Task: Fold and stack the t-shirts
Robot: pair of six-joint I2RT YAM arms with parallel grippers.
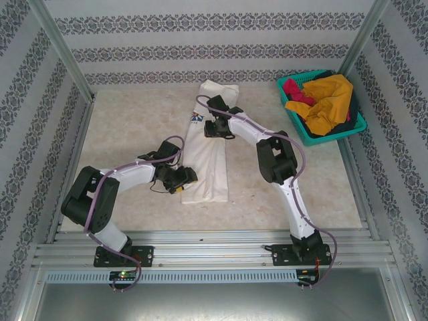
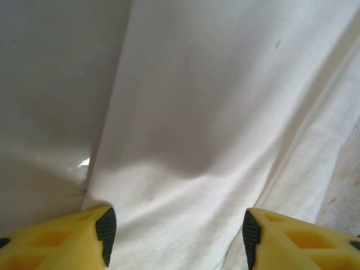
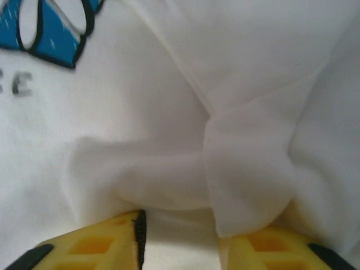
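Robot lab test cell: a beige marble-look table (image 1: 127,134) is boxed in by bare silver alu. frame posts (image 1: 63,50), w/ flat wall panels of grey-and-white striped floral wallpaper (image 1: 200,50) on 3 sides, like a stage set rather than a lived-in room. Two white-and-black jointed robot arms, L (image 1: 120,177) & R (image 1: 284,174), are bolted to ribbed silver alu. rails (image 1: 214,253) along the table's near edge. The household touch is a prop: a teal plastic mesh basket (image 1: 291,112) in the far R corner, holding crumpled mustard-yellow & magenta cloth t-shirts (image 1: 328,100).
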